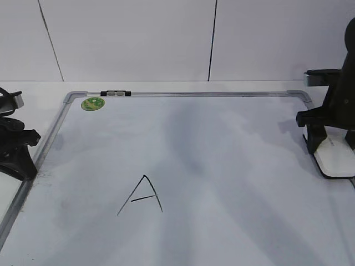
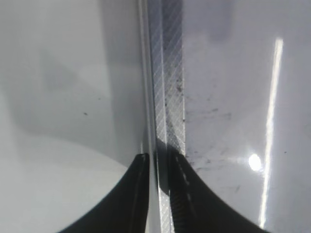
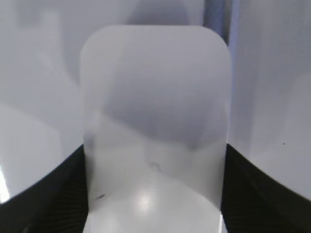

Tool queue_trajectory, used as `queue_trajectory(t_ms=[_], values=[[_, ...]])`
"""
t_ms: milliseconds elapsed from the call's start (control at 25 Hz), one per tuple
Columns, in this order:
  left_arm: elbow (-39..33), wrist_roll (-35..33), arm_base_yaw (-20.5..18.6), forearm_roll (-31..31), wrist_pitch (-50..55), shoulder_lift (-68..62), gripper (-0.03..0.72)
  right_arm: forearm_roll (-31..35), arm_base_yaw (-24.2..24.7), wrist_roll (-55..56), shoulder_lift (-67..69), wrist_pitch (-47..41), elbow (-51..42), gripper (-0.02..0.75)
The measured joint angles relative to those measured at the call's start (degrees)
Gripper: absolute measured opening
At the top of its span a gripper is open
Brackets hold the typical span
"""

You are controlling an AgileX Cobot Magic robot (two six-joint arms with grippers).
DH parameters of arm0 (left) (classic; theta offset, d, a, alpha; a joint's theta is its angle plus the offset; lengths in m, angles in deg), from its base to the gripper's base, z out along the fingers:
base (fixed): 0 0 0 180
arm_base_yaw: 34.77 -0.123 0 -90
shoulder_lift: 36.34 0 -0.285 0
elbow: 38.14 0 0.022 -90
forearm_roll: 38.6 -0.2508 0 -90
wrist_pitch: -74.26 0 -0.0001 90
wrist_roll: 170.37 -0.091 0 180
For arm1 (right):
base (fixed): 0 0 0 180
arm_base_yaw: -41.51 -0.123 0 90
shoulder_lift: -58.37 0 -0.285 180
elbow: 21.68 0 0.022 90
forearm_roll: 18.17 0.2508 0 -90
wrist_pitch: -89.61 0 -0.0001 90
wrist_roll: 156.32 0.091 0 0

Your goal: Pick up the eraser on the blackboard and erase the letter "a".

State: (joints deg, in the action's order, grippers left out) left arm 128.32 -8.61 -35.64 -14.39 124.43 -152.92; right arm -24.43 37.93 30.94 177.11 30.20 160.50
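Note:
The white eraser (image 1: 336, 164) lies flat at the right edge of the blackboard (image 1: 233, 183). My right gripper (image 1: 331, 147) stands over it. In the right wrist view the eraser (image 3: 155, 97) fills the gap between the two black fingers of the right gripper (image 3: 154, 148), which press against its long sides. My left gripper (image 1: 26, 166) rests at the board's left edge; in its wrist view the left gripper (image 2: 159, 158) has its fingers almost together over the grey frame (image 2: 167, 73). No small cursive "a" shows on the board.
A large angular capital "A" (image 1: 141, 195) is drawn at the lower left of the board. A round green sticker (image 1: 92, 103) sits near the far left corner, with a small black clip (image 1: 113, 93) on the top frame. Faint grey smears cross the board's middle.

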Motion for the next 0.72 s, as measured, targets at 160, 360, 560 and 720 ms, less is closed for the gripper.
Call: queue_trajectory(t_ms=[160,360,560,720], values=[[0.0,0.0,0.0,0.0,0.0,0.0,0.107,-0.13,0.74,-0.78,0.0,0.0,0.0,0.564],[0.0,0.0,0.0,0.0,0.0,0.0,0.108,-0.22,0.74,-1.67,0.0,0.13,0.0,0.564],[0.0,0.0,0.0,0.0,0.0,0.0,0.108,-0.22,0.74,-2.14,0.0,0.76,0.0,0.564],[0.0,0.0,0.0,0.0,0.0,0.0,0.108,-0.22,0.74,-2.27,0.0,1.03,0.0,0.564]])
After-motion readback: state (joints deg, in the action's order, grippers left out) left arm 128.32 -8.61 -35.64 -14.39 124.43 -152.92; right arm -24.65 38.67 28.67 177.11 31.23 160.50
